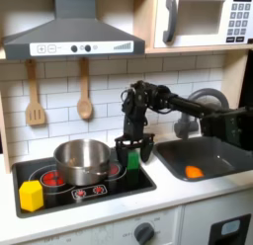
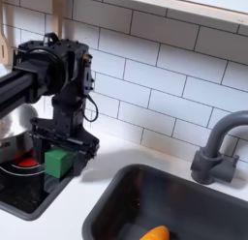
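Second exterior view, gripper: the gripper hangs straight down with its fingers either side of the green block, spread just wider than it. Can't tell if the pads actually touch it, so it reads as straddling, not gripping.
Green block: sits on the stove top at the back right corner in the first exterior view, right beside the pot. Probably why the arm comes in from above, since there's not much room sideways.
Pot: steel, parked on the red burner, just to the gripper's left in the first exterior view.
Yellow block: yellow block at the front left corner, well apart from the gripper.
Sink: the sink holds an orange carrot-looking thing on the basin floor.
Wall: two wooden utensils hang up on the tiles.
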Robot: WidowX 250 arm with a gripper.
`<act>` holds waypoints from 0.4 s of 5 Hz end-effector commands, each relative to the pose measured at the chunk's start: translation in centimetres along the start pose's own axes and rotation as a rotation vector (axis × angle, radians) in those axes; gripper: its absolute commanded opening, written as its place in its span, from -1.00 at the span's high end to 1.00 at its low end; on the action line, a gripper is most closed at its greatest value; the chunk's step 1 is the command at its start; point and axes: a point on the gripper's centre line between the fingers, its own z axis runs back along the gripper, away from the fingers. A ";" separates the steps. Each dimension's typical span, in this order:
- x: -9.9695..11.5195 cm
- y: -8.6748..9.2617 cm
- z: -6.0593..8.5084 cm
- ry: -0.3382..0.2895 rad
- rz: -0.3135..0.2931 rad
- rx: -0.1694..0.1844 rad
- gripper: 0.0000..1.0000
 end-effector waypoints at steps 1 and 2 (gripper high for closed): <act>0.5 -0.1 -0.6 0.009 0.000 -0.003 -1.00; 0.7 0.0 -0.7 0.003 0.005 -0.011 -0.86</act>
